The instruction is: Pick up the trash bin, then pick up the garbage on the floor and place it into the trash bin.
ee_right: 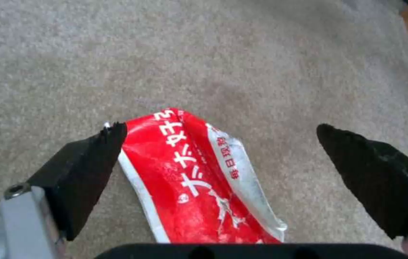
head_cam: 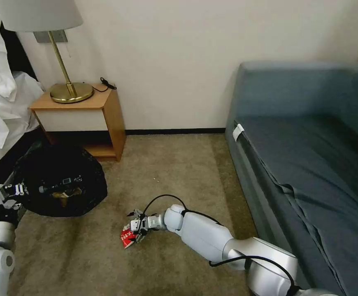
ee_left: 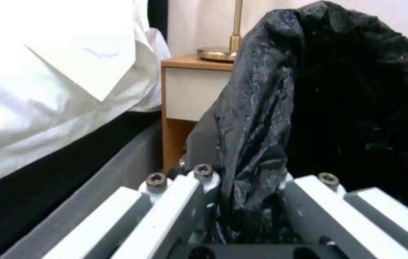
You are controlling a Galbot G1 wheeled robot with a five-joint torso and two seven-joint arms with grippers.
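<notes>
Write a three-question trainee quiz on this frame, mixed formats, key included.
1. True or false: the right gripper is shut on the red snack packet.
2. What does the left gripper hold? A) lamp base B) the trash bin's black liner C) a pillow
3. Fill in: the red snack packet lies on the ____.

Key:
1. False. The jaws stand open, one on each side of the packet.
2. B. The liner is pinched between its fingers.
3. Carpet.
</notes>
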